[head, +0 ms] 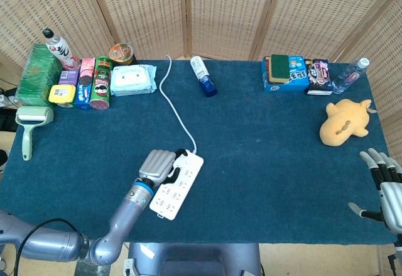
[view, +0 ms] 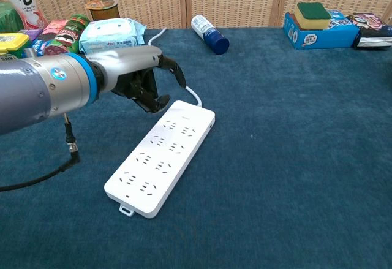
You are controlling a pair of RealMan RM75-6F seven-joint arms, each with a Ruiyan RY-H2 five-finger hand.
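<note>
yellow plush toy (head: 344,122) lies near the water bottle (head: 350,75).

My head view looks steeply down over the whole table (head: 264,163); my chest view sits low and close, facing twelve o'clock across it, sharing the power strip (head: 177,184).

looks like a robot test lab: blue felt table (head: 264,163) w/ assorted groceries, woven screen (head: 220,12) backdrop behind.

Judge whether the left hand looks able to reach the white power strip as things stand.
Probably yes: the left hand hangs just above the power strip's cord end, and nothing lies between them.
</note>
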